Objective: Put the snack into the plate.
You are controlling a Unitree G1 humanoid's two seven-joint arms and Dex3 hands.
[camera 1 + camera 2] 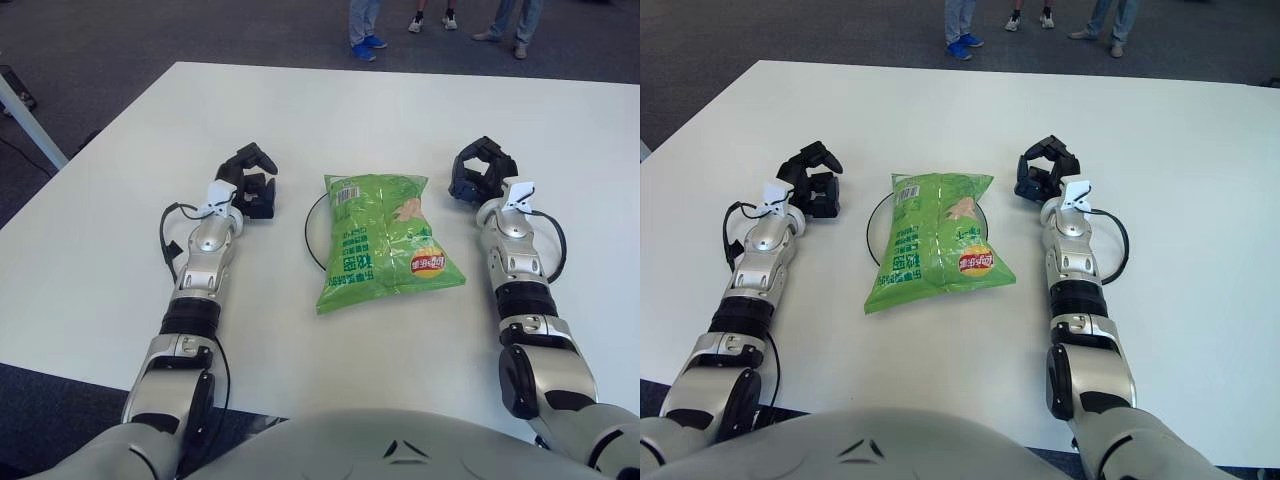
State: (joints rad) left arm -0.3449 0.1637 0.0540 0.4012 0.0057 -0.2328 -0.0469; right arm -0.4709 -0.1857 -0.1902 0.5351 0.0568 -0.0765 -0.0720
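A green bag of crisps (383,242) is seen lying flat on a white table (120,260), in the middle between the two arms. The bag covers almost all of a plate (310,232), of which only a thin dark rim is shown at the bag's left edge; the bag's lower end is spread past that rim onto the table. A red and yellow logo is printed near the bag's lower right corner, and a barcode near its top left corner.

The left hand (252,185) is held just left of the plate's rim, apart from the bag, with its fingers loosely curled and nothing gripped. The right hand (480,172) is placed to the right of the bag's upper corner, near it but not touching, its fingers likewise bent inward around no object. At the far edge of the table, the feet of several people (368,42) are shown on a dark carpet.
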